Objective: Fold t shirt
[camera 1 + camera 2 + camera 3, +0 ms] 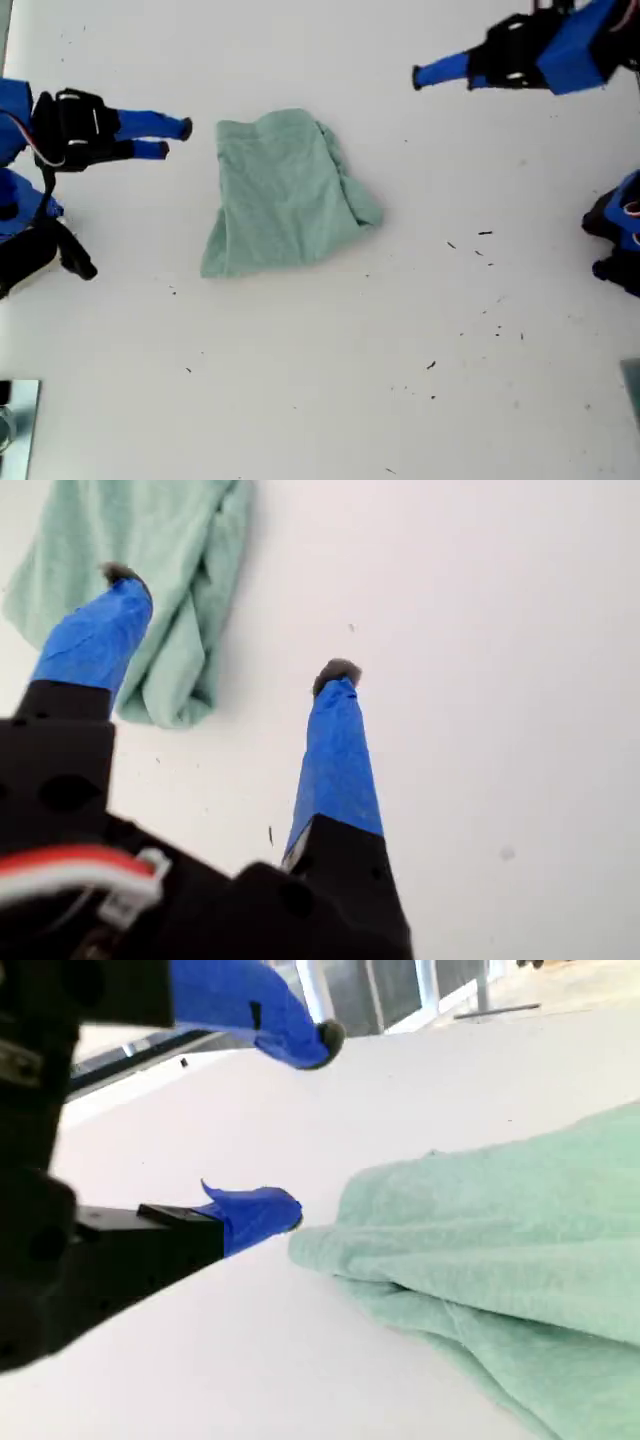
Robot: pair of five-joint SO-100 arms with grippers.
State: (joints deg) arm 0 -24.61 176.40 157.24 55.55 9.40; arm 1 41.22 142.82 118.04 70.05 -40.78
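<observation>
My second gripper lies low and level at the upper left of the exterior view, its blue-taped fingers spread a little way apart and holding nothing, their tips just beside the near edge of the t shirt (in the second wrist view the lower fingertip sits close to the cloth's corner; contact cannot be told). My first gripper reaches in from the upper right of the exterior view, raised above the table, jaws wide and empty; its wrist view looks down on the t shirt's rumpled end, well apart from the tips.

The t shirt is a pale sage-green bundle folded into a rough upright rectangle, slightly above the exterior view's centre and left of the middle. Its left edge is straight; its right side bulges in loose layered folds.

Bare white table surrounds the cloth on every side, widest across the lower half of the exterior view, dotted with small dark specks.
</observation>
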